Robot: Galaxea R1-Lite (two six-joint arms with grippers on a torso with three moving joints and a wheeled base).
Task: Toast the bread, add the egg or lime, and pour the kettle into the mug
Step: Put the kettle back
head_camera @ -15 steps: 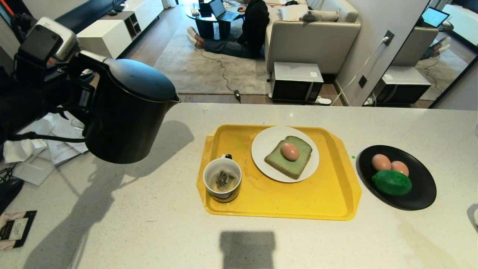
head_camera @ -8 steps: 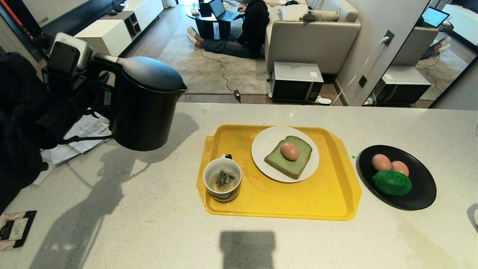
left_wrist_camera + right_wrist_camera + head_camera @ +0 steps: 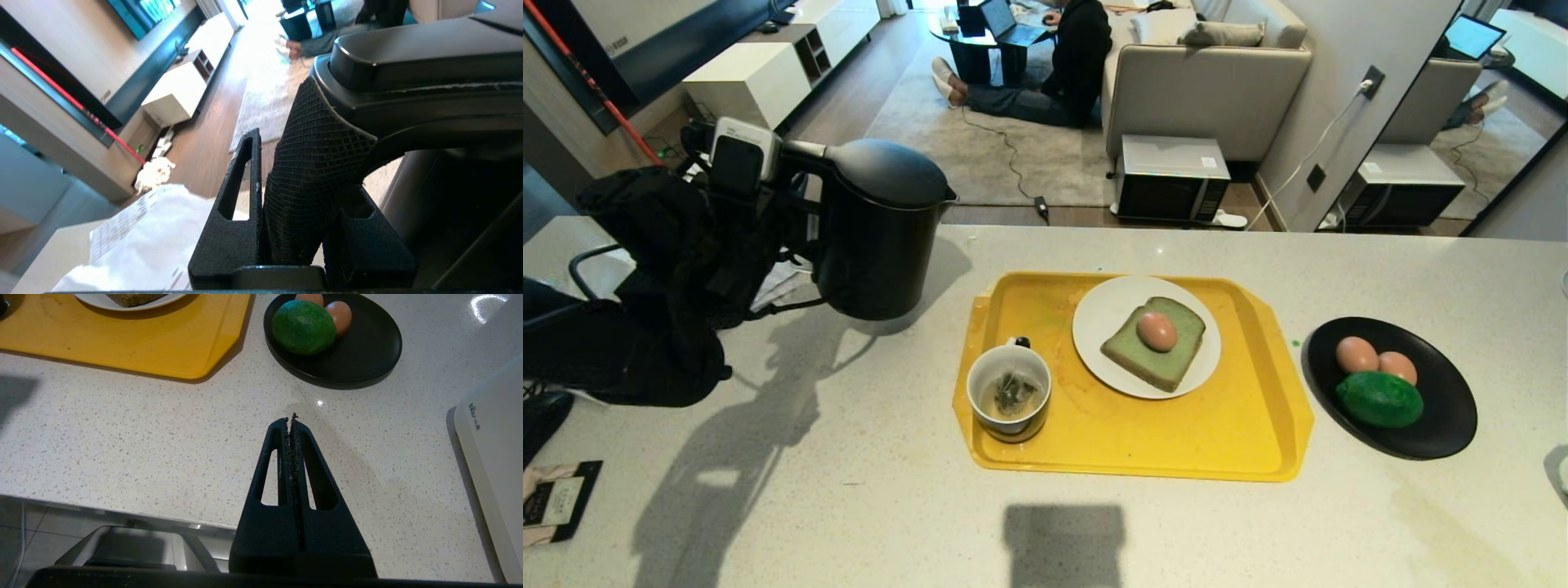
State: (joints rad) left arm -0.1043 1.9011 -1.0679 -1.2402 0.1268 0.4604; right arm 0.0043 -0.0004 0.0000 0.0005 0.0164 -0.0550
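Observation:
My left gripper [image 3: 788, 204] is shut on the loop handle [image 3: 310, 183] of the black kettle [image 3: 882, 237]. The kettle stands upright at the counter's far left, base held a little above the surface. The dark mug [image 3: 1009, 392] holds a tea bag and pale liquid on the yellow tray [image 3: 1241, 441]. Beside it the green bread [image 3: 1168, 363] lies on a white plate [image 3: 1103, 318] with the egg [image 3: 1157, 331] on top. The lime [image 3: 1379, 398] shares a black plate [image 3: 1445, 425] with two eggs. My right gripper [image 3: 291, 418] hangs shut over the counter's near edge, empty.
Loose papers [image 3: 772, 286] lie behind the left arm, and a small booklet [image 3: 556, 498] sits at the near left corner. A white appliance [image 3: 494, 457] stands at the counter's right end. Beyond the counter a person [image 3: 1078, 57] sits on the floor near a sofa.
The left arm has carried the kettle away from me and to the right, lowering it toward the counter. The kettle has gone from tilted to upright. The right arm has stayed still.

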